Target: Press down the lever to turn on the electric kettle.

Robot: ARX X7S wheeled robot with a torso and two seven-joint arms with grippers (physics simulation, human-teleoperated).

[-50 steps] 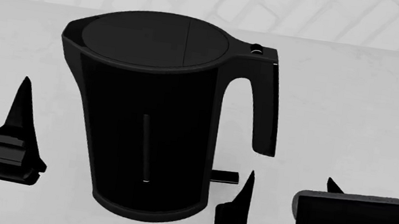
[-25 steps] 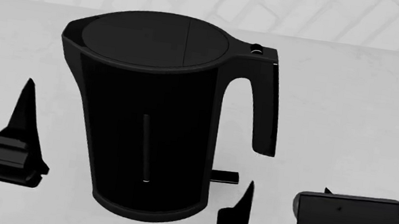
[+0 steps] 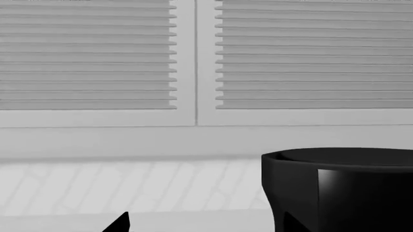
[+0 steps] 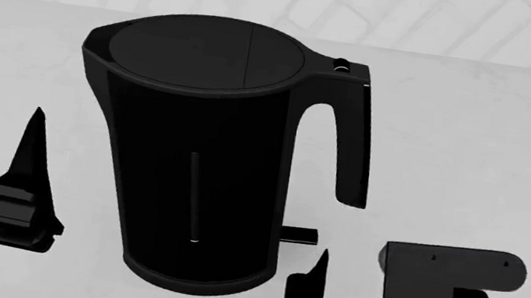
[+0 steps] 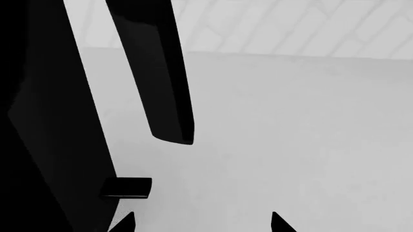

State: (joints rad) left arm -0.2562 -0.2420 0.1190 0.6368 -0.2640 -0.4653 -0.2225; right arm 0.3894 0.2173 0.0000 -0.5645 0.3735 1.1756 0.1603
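One lever juts sideways from upright electric kettle toward right gripper — fingertips apart, empty; left gripper state unclear.

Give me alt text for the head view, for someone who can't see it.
A tall black kettle stands on a pale counter, handle to the right, its lever jutting from the base. The right gripper sits just below the lever; the left gripper is beside the kettle, not touching.

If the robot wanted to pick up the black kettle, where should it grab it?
Probably the big loop handle on the electric kettle, coming from the right gripper's side. The handle stands upright with an open gap for a finger; the body looks too wide.
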